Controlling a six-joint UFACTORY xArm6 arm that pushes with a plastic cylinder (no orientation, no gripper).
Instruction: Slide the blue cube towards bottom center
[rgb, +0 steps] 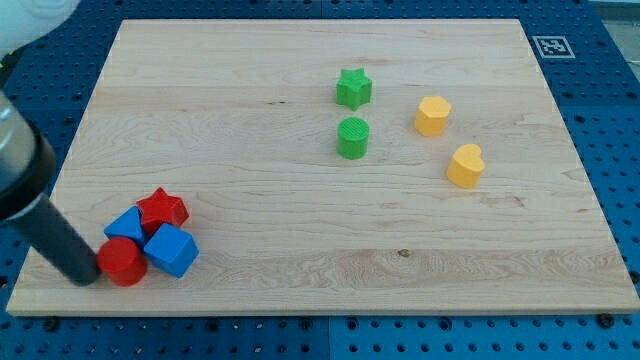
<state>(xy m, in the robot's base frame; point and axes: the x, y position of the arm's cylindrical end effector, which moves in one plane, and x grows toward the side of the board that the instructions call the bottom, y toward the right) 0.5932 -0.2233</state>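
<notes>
Right of my tip (88, 277), past the red cylinder (122, 262), the blue cube (171, 250) sits unmoved; the tool, a bare rod, holds nothing.

Eight blocks are counted on the board (300, 230). Two are red: a star (162, 209) and a cylinder (122, 262). Two are blue: a cube (171, 250) and a second block (124, 226) of unclear shape. Two are green: a star (353, 88) and a cylinder (353, 138). Two are yellow: a hexagon (432, 116) and a heart (465, 166).
</notes>
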